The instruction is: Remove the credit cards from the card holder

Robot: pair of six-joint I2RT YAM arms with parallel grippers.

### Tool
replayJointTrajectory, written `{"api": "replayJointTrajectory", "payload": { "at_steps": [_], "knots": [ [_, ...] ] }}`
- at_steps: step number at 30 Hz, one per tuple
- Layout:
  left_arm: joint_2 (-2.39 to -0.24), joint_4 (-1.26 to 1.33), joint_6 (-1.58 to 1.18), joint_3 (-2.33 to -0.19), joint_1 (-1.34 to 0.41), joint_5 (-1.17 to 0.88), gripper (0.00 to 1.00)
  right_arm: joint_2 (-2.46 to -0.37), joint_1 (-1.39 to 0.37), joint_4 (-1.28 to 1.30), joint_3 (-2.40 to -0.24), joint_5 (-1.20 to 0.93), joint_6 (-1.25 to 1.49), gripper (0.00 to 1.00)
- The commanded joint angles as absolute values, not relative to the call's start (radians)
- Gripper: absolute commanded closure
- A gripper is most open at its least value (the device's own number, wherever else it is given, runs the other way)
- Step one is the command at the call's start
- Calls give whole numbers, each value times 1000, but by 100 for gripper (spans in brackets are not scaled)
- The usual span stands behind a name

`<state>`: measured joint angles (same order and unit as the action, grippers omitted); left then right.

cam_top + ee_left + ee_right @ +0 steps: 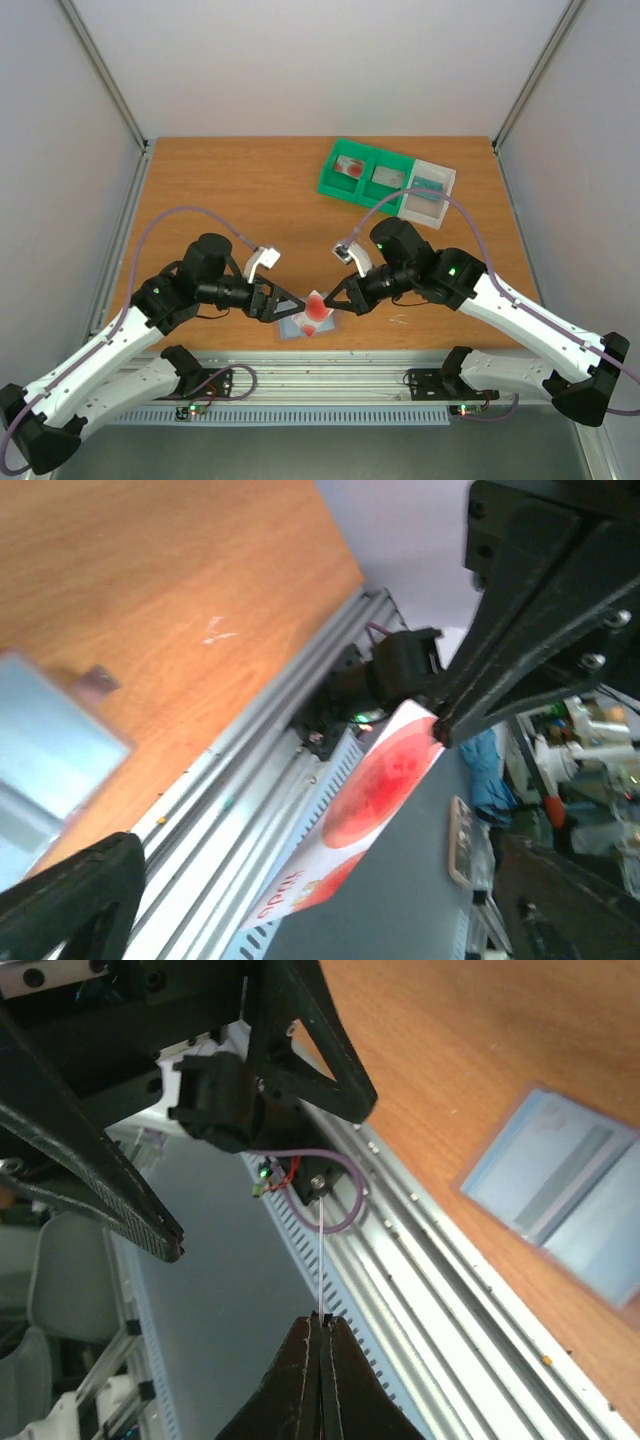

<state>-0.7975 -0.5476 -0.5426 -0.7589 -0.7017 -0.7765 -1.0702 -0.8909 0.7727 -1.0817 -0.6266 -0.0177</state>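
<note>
Card: your red-blotched credit card [385, 780] hangs in the air high over the card holder [560, 1195], free of it.
Right jaws: the right gripper [320, 1325] pinches the card's edge.
Left jaws: the left gripper [293, 303] is spread wide around the card.
Edge: the card holder lies flat near the bench [230, 180] front edge.
Room: bare bench behind the card holder, with the green tray [365, 175] well apart.

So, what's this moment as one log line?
left gripper open | right gripper shut on white red-blotched plastic card | blue-grey card holder on wooden table
</note>
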Motion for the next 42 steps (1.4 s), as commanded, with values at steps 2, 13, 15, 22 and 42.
{"api": "replayJointTrajectory", "payload": {
  "at_steps": [2,13,15,22,42],
  "knots": [
    [-767,-660,-500,-823,-701,-545,1,-1051,-872,728,-1092,-463,41,99],
    [-769,-729,-482,-827,-700,-284,1,-1108,-816,633,-1127,-129,122,99],
    [-778,-721,-501,-815,-701,-255,1,-1123,-799,609,-1125,-73,127,99],
    [-802,-686,-528,-753,-700,-219,0,-1185,-683,454,-1071,-22,175,99],
    [-834,-641,-576,-659,-702,-207,1,-1590,-462,134,-1221,-3,325,99]
  ]
}}
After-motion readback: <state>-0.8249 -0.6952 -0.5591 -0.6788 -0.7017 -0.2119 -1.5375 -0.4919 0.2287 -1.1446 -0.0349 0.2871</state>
